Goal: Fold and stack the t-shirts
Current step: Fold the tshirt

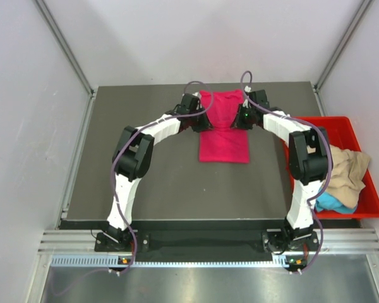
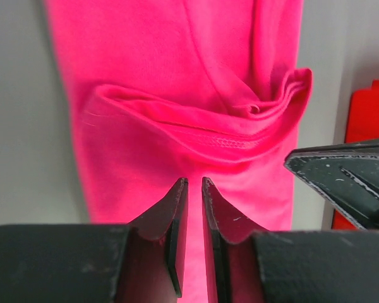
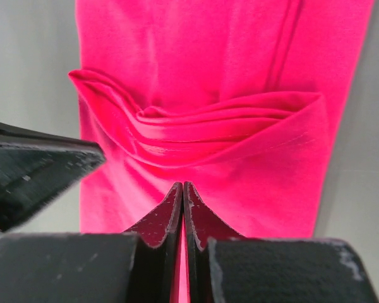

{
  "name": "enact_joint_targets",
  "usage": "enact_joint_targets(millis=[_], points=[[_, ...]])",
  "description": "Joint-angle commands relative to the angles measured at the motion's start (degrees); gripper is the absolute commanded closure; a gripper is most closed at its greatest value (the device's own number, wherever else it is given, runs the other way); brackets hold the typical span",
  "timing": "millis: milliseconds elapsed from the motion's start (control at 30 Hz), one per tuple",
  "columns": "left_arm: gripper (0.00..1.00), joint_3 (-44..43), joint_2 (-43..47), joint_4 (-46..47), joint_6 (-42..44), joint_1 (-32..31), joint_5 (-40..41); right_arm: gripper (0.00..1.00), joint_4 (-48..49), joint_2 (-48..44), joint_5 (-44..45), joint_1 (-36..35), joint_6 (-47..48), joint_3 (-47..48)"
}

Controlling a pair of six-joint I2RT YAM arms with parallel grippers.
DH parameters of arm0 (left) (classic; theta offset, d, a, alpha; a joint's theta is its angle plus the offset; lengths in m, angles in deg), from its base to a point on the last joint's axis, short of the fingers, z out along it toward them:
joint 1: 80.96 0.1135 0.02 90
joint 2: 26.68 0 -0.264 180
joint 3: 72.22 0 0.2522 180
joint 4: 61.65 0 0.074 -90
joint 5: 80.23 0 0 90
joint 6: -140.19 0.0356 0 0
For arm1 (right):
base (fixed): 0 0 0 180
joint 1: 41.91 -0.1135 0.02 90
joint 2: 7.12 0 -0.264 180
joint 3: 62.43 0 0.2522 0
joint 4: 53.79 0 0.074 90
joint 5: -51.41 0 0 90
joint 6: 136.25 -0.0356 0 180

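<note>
The magenta-pink t-shirt [image 1: 224, 136] lies folded into a narrow strip on the dark table, with a raised crosswise fold [image 2: 196, 123] that also shows in the right wrist view [image 3: 202, 126]. My left gripper [image 1: 194, 117] hovers over the shirt's left side. In its wrist view [image 2: 192, 183] the jaws stand a narrow gap apart with nothing pinched. My right gripper [image 1: 246, 117] hovers over the right side. In its wrist view [image 3: 183, 186] the fingertips touch and hold nothing. Tan-beige [image 1: 347, 170] and turquoise-blue [image 1: 328, 203] shirts lie in the bin.
A rigid red plastic bin [image 1: 331, 125] stands at the table's right edge, its corner showing in the left wrist view [image 2: 366, 113]. Grey walls and metal posts enclose the table on three sides. Each wrist view shows the other gripper's finger at its edge.
</note>
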Motion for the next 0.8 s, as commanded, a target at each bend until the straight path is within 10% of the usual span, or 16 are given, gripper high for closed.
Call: enact_joint_targets(millis=[0,767], points=[[0.80,-2.7,-0.6,3.0,-0.8,-0.2,-0.7,0.99,2.8,-0.2,0.1,-0.3,-0.3,1.7],[0.80,-14.7,-5.7,2.9,-2.0,3.7,2.9,1.00,2.3,4.2,3.9,1.5,-0.1,12.2]])
